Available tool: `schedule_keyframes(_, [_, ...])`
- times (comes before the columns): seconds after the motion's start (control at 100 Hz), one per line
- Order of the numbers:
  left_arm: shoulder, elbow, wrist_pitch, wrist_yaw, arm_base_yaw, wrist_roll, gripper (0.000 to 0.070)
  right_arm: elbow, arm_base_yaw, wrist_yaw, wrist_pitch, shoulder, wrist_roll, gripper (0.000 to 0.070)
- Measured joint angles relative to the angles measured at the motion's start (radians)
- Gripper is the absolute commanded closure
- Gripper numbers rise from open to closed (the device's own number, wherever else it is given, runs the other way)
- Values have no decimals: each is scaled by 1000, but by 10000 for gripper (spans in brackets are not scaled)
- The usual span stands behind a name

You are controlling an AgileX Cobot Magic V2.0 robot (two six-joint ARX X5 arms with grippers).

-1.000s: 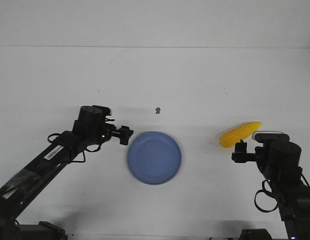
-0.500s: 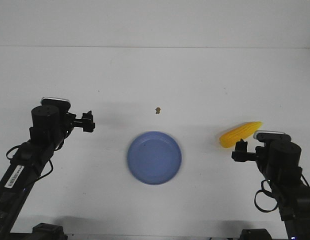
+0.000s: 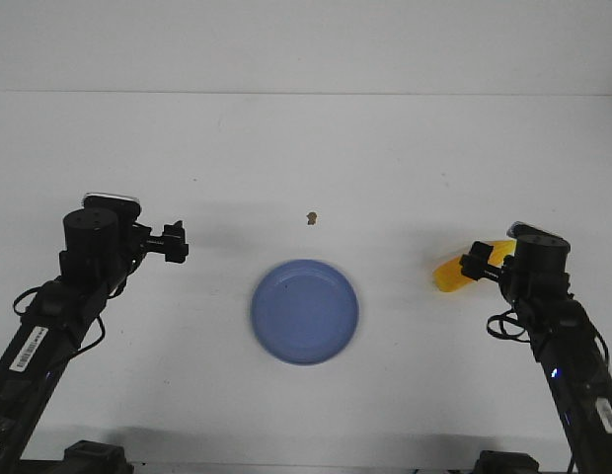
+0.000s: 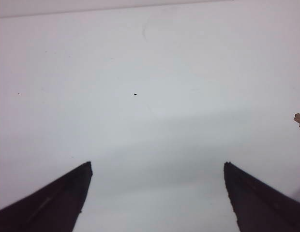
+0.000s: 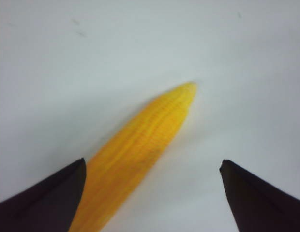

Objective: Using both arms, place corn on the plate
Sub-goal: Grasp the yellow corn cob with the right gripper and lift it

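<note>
- The corn (image 5: pixel 135 145) looks like smooth moulded plastic — fine ribbed kernel rows with a soft satin sheen.
- The plate (image 3: pixel 304 312) is plain periwinkle blue, smooth and nearly matt, plastic or glazed ware; which one cannot be told.
- The table (image 3: pixel 385 158) is a white, flat, matt surface, lightly speckled with small dark marks.
- The right hand (image 5: pixel 150 203) and the left hand (image 4: pixel 155 203) have black fingers — matt, smooth, like hard plastic.
- A small brown scrap (image 3: pixel 311 217) on the table looks rough-edged.
</note>
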Motion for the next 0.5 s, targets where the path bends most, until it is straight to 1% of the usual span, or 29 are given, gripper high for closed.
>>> schedule_keyframes(0.14, [0,0,0,0,0,0,144,0,-32,-63,74,119,25,114])
schedule_keyframes(0.28, [0,0,0,0,0,0,144,0,-35,-109,154,209,48,114])
schedule_keyframes(0.44, [0,0,0,0,0,0,144,0,-35,-146,188,276,68,115])
schedule_keyframes(0.5, [0,0,0,0,0,0,144,0,-35,-166,192,299,73,139])
